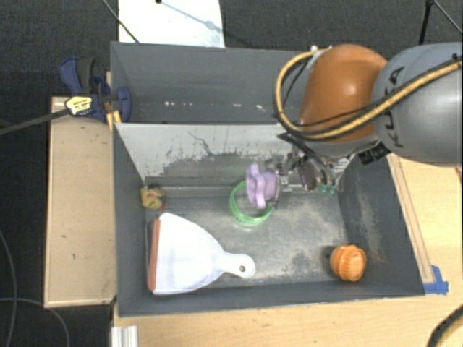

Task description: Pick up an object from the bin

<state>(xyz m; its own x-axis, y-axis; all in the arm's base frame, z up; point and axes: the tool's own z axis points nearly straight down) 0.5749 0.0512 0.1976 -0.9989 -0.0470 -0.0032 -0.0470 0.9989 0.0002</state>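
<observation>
Purple plastic piece point(259, 185), lumpy and matte, is sitting mid-bin near the back wall, overlapping the upper rim of a translucent green ring point(249, 210). My end effector point(286, 181) is hanging just at its right side, seemingly touching it; I am unable to tell how far open it is or whether it is gripping. Grey metal bin point(311, 244) is showing a scuffed floor. Smooth white dustpan-shaped scoop point(184, 255) is lying front left, ribbed orange ball point(348, 262) front right, small yellowish lump point(151, 197) by the left wall.

The gripper point(291, 181) hangs beside a purple piece point(258, 185) and green ring point(244, 212).
</observation>
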